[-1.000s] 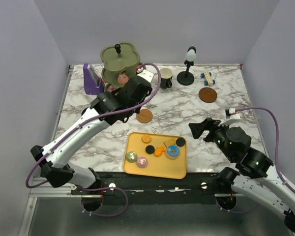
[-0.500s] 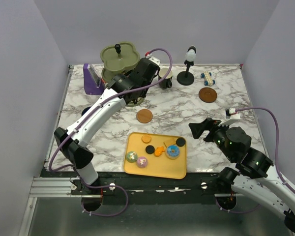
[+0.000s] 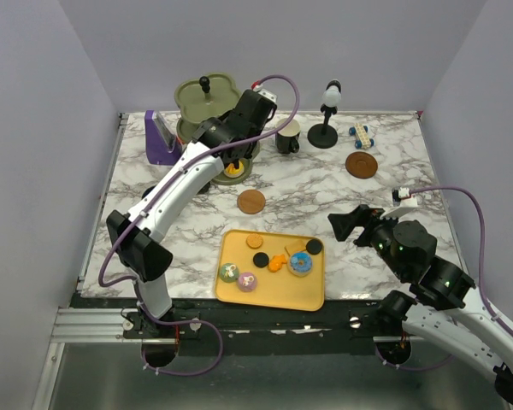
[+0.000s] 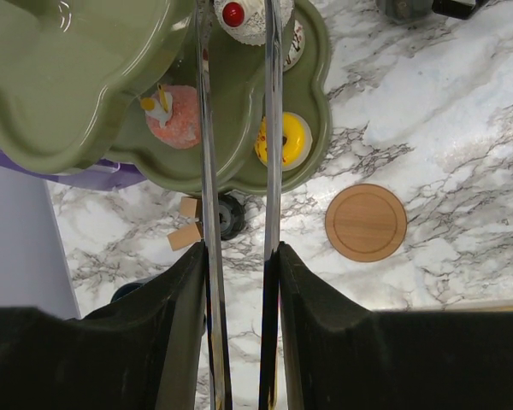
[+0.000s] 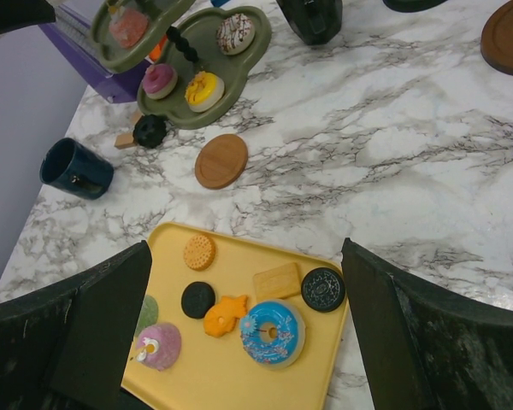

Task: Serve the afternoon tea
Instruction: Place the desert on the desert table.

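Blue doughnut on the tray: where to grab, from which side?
Top-down on the blue doughnut, pinching its outer ring near-to-far, probably: it lies flat on the yellow tray, and the orange biscuit crowds its left side.

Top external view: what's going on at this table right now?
The left end effector is over the olive-green stand, closed on a white cupcake above the lowest tier, where a yellow doughnut sits. The right end effector hangs open beside the yellow tray, holding nothing. A blue doughnut and a round biscuit, among other treats, lie on that tray. The coaster between stand and tray is bare.
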Robot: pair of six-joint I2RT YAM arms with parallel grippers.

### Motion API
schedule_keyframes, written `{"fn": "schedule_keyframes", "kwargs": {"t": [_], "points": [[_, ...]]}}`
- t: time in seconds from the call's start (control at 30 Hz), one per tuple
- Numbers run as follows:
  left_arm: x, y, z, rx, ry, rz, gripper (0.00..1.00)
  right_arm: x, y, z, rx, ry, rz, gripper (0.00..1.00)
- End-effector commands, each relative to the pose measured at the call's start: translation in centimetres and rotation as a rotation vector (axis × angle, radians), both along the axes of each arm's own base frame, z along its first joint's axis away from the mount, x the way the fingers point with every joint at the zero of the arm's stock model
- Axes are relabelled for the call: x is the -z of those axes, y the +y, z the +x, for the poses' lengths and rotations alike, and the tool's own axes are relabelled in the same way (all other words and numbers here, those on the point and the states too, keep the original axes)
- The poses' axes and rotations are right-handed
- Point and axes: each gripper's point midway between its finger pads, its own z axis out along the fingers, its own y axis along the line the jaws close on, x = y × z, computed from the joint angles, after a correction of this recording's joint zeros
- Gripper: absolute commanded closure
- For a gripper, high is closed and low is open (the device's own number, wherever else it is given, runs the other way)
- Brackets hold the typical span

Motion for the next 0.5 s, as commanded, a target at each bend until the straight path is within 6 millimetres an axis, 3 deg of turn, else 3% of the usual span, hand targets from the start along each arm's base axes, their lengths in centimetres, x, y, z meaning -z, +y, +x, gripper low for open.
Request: {"fn": "schedule_keyframes", "kwargs": {"t": [0.0, 0.47], "points": [[-1.3, 0.3, 1.5, -0.025, -0.05, -0.008, 0.64, 0.4, 0.0, 0.1, 0.004, 0.004, -0.006, 0.0], [0.7, 2.3, 3.5, -0.102, -0.021, 0.037, 0.63, 0.4, 0.0, 0.1, 0.004, 0.003, -0.005, 0.0]]}}
